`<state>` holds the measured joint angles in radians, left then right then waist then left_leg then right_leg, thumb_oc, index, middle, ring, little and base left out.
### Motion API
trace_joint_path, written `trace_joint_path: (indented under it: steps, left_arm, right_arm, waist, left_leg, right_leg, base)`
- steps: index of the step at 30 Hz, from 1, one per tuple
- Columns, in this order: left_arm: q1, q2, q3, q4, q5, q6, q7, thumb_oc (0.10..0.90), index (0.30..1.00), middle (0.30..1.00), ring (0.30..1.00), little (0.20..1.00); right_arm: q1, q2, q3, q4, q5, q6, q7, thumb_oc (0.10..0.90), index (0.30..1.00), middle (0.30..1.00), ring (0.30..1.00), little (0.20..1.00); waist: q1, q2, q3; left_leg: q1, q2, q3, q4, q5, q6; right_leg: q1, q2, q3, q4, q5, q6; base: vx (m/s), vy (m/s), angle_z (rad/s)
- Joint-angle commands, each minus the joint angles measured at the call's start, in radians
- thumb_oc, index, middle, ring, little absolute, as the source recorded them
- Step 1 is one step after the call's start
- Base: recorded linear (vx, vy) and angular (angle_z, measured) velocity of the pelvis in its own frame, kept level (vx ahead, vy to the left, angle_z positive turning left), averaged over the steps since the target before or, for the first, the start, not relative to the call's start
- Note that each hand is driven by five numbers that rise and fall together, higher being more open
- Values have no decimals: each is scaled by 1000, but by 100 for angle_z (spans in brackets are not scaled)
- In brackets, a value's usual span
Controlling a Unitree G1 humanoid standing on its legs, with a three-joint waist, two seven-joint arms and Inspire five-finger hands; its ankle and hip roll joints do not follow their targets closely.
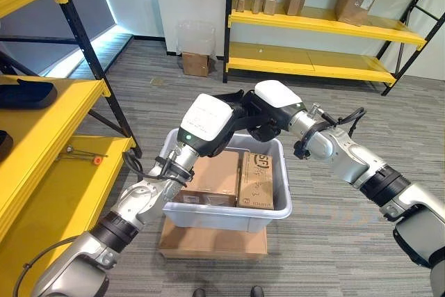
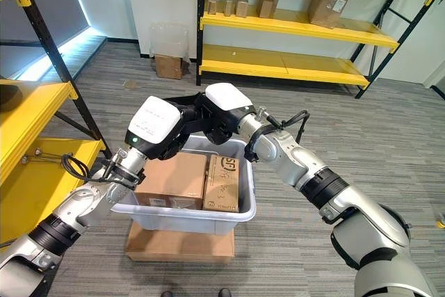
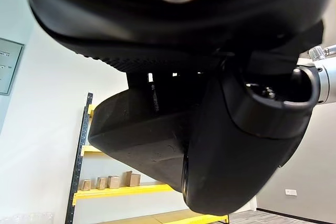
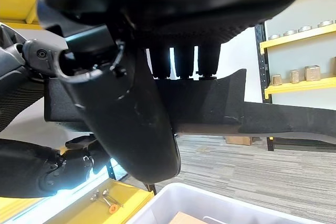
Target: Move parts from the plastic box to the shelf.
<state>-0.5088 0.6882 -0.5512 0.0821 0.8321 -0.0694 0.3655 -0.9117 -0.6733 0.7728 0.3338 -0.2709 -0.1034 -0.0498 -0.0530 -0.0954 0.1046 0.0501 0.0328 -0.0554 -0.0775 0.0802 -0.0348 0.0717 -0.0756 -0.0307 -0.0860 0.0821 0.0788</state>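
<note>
While both hands grip one black part point(image 1: 233, 102) above the plastic box point(image 1: 281, 203), left hand point(image 1: 203, 124) at 9 o'clock and right hand point(image 1: 277, 106) at 3, I'd keep it level swinging toward the shelf point(image 1: 49, 144); carton point(image 1: 256, 180) print stays unread

— How are the two arms placed?

— Both are bent inward and meet in the middle, raised above the floor. The left hand point(image 1: 206, 124) comes from the lower left with its white back cover turned up. The right hand point(image 1: 272, 102) comes from the right, its white cover also up.

— Are the hands closed?

— Both hold the same black part point(image 4: 210, 108) between them. In the right wrist view the fingers point(image 4: 184, 59) curl over its edge, and the thumb point(image 4: 131, 124) presses below.
</note>
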Motion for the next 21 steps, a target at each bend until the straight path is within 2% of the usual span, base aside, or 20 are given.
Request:
trace_joint_path:
  steps: [1,5,7,21]
  left_arm:
    - [-118,-44,-69,60,15,-41,35,400,300,300,300,300]
    - [-109,-40,-63,58,11,-41,32,400,300,300,300,300]
    - [-97,-37,-57,70,7,-37,31,400,300,300,300,300]
    - [-13,-11,2,129,-1,-15,5,400,300,300,300,300]
  right_arm:
    - [-233,88,-89,36,68,-71,-107,400,300,300,300,300]
    - [-230,91,-98,41,78,-69,-106,400,300,300,300,300]
    - [-213,89,-115,32,98,-67,-107,900,1000,1000,1000,1000]
    - [-98,56,-212,-104,192,-72,-83,900,1000,1000,1000,1000]
  waist:
    - [6,-2,-153]
    - [4,-1,-155]
    - [3,1,-155]
    - [-2,16,-155]
  left_leg:
    - [49,9,61,24,-150,35]
    - [51,9,62,24,-149,34]
    - [52,10,65,24,-150,34]
    - [59,12,69,23,-150,33]
  right_leg:
    - [-13,4,-30,51,-129,24]
    - [-12,4,-28,50,-128,24]
    - [-12,5,-30,51,-129,23]
    - [-11,4,-26,54,-131,22]
  base:
    - [0,0,0]
    - [0,0,0]
    - [0,0,0]
    - [0,0,0]
